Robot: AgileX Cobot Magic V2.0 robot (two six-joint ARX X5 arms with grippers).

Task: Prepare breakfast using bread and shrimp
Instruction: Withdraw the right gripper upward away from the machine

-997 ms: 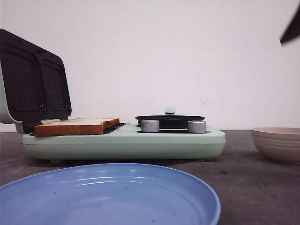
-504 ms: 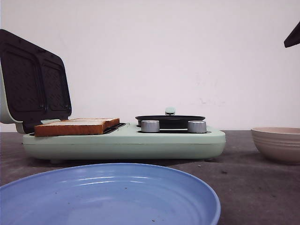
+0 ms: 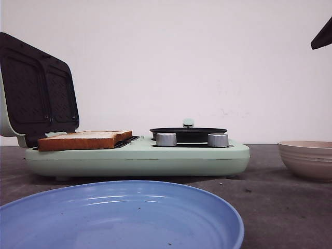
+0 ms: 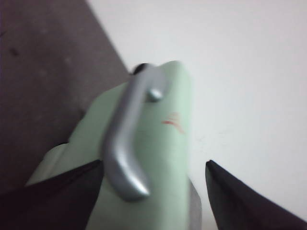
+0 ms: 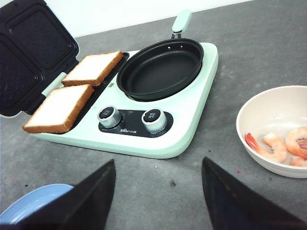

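Blue plate (image 3: 119, 215) nearest, bare. Behind it the green breakfast maker (image 3: 137, 155), lid (image 3: 36, 88) up, two bread slices (image 5: 60, 108) side by side on its grill plate, black pan (image 5: 160, 69) beside them. Shrimp (image 5: 280, 146) in beige bowl (image 5: 249, 112) off right. Right gripper (image 5: 158, 199) wide open, empty, hovering above table. Left gripper (image 4: 153, 191) open, straddling lid's grey handle (image 4: 127, 134), not touching.

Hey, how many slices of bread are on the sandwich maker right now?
2. One bread slice lies on the open grill plate nearest the knobs; the second slice lies right behind it, beside the black pan. None seems hidden.
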